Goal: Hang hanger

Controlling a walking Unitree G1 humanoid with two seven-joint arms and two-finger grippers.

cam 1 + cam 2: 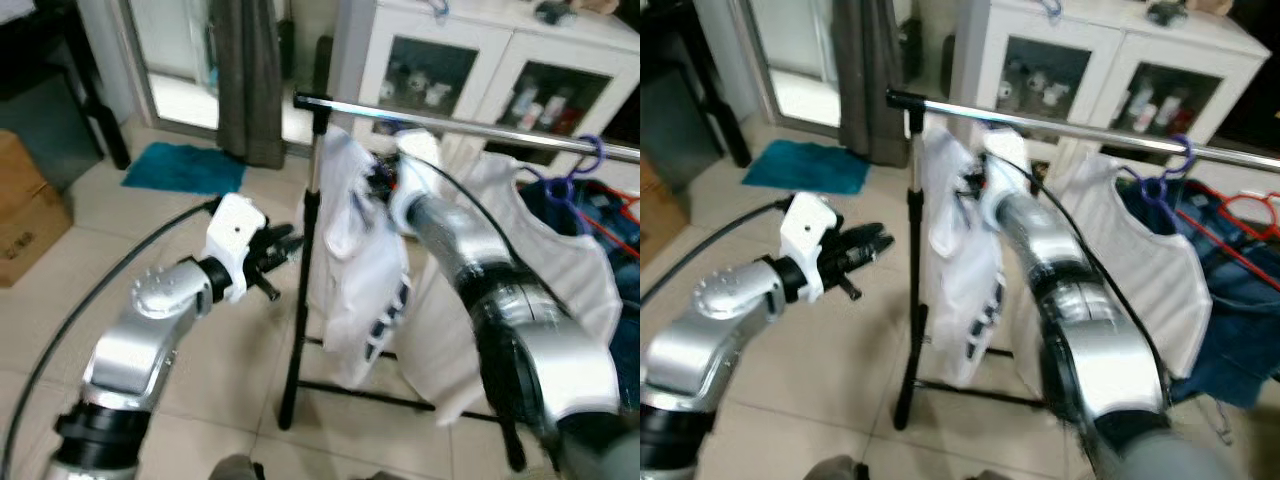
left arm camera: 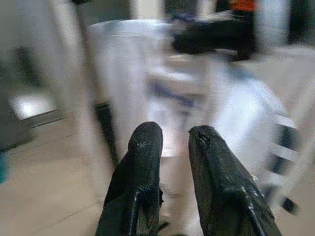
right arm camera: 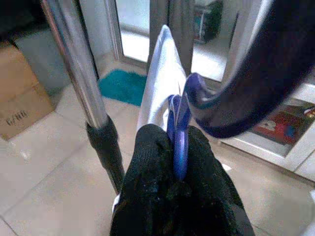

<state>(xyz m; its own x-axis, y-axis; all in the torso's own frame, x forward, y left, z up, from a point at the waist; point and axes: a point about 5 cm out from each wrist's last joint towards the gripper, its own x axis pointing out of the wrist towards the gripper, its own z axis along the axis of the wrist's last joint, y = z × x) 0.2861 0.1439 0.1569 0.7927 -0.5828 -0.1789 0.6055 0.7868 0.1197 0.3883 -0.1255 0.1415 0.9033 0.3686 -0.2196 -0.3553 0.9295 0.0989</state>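
Fingers (image 3: pixel 172 167) of the right arm pinched the blue hanger (image 3: pixel 179 142), just under the rail (image 1: pixel 450 125); lifting its hook at twelve o'clock over it seemed wise. Left fingers (image 2: pixel 147 167) idled, slightly parted.

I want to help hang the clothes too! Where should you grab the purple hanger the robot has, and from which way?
Grab the purple hanger by its thin neck, just under the hook, where the right claw pinches it now. That part is slim enough to fit between two fingers and leaves the curved hook free for the rail. Come from below, on the shirt side.
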